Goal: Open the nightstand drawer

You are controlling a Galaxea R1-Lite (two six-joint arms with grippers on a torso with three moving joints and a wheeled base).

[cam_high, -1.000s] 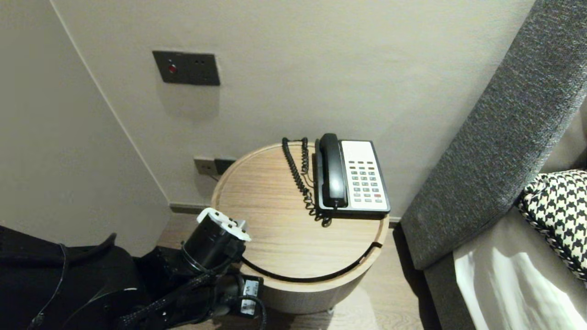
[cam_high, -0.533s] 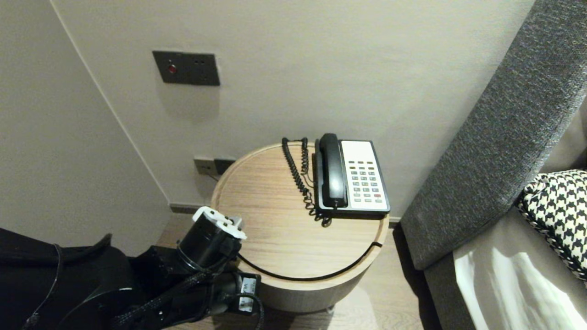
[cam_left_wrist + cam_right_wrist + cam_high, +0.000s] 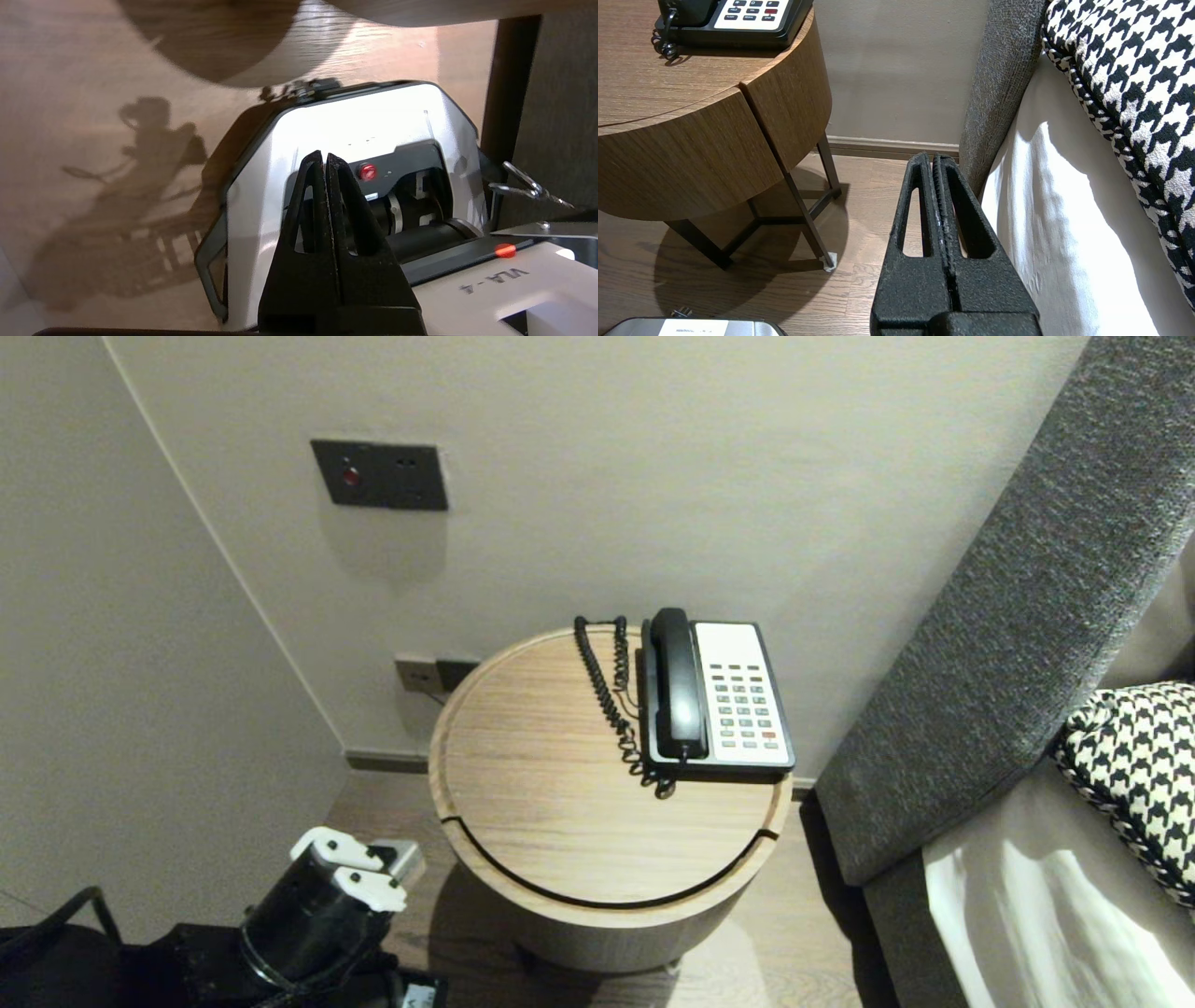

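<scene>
1. Left wrist view: the left gripper (image 3: pixel 324 156) has its jaws pressed tightly together with nothing between them. They hang above the robot's own white housing (image 3: pixel 364 121) and the wooden floor (image 3: pixel 70 93).
2. Right wrist view: the right gripper (image 3: pixel 933 158) is also clenched and empty. It is above the floor, just beside the white sheet (image 3: pixel 1064 210) of the bed, and this arm is parked.
3. Head view: the left arm (image 3: pixel 322 905) sits in the lower left of the frame, lower than the round bench (image 3: pixel 560 821) and apart from it.
4. The nearest loose thing is the telephone (image 3: pixel 719 695), which stands on the bench at the centre of the frame, close to the wall. Its black handset (image 3: pixel 677 686) lies in the cradle on the left side of the body, and the keypad (image 3: pixel 744 705) is on the right. The coiled cord (image 3: pixel 611 700) lies on the bench just left of the handset.
5. I judge the handset to be light, stiff and of smooth plastic, so a little slippery. The best hold seems to be across its narrow middle, between the two thicker ends. The springy cord will likely pull back, and the light body may slide on the wood.
6. Farther out are a grey headboard (image 3: pixel 1008 616) and a checked cushion (image 3: pixel 1139 765) at the right edge, and a dark wall panel (image 3: pixel 378 474) at the upper left.
</scene>
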